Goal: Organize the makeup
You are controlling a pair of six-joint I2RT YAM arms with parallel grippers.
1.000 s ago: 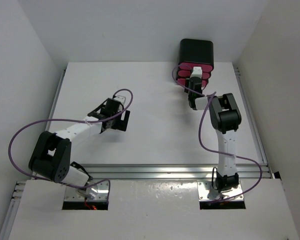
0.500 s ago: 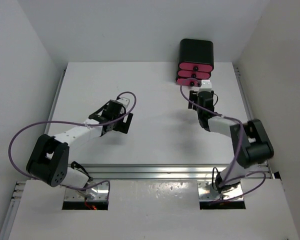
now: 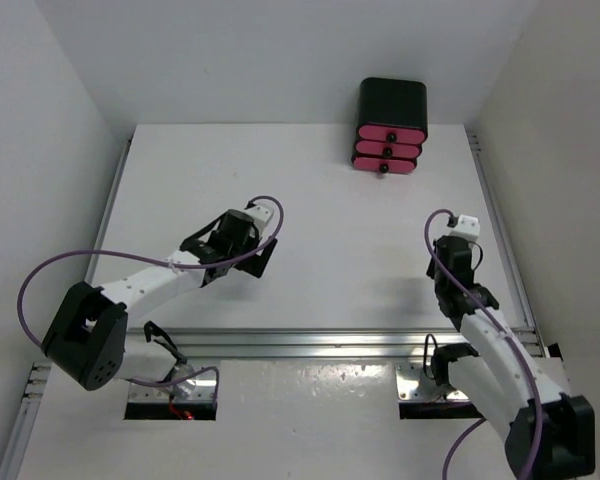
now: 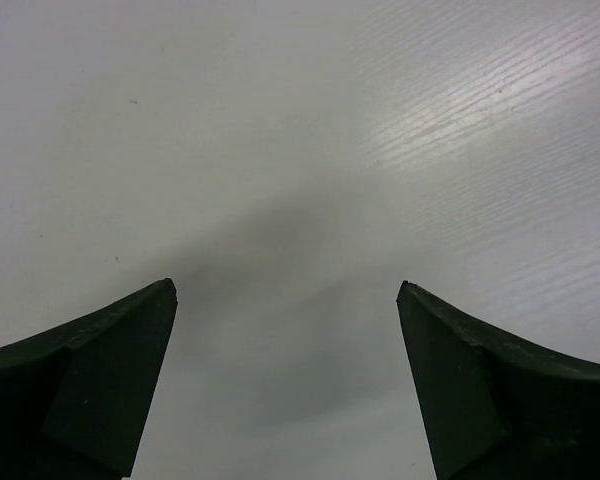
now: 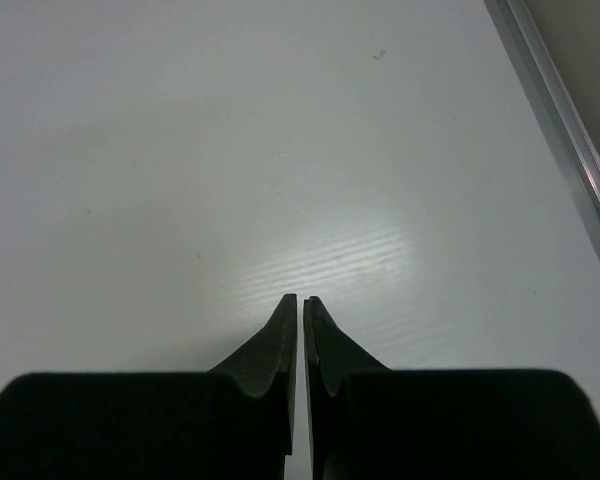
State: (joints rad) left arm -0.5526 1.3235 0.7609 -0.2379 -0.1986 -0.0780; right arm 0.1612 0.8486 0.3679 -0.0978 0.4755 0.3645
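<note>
Makeup is not showing in any of the views, so its place cannot be told. At the left of the overhead view, the left arm is stretching from the lower left corner up toward the middle of the white table (image 3: 320, 190), with a purple cable (image 3: 40, 275) looping beside it. The left gripper (image 4: 287, 290) is hanging low over bare tabletop; in its own camera the two dark fingers (image 4: 100, 360) are standing far apart at the lower left and lower right of the frame, holding nothing, and a soft shadow is lying on the surface between them. Further right, at the top of the overhead view, a black box (image 3: 391, 100) is sitting against the back wall with three pink drawers (image 3: 388, 150) stacked on its front, all looking pushed in, well apart from both arms. At the right, the right arm is folding back toward the lower right corner. The right gripper (image 5: 299, 298) is pointing over bare table, its fingers pressed together with only a thin slit between them and nothing pinched. A metal rail (image 5: 570, 150) is running along the upper right of that wrist view.
</note>
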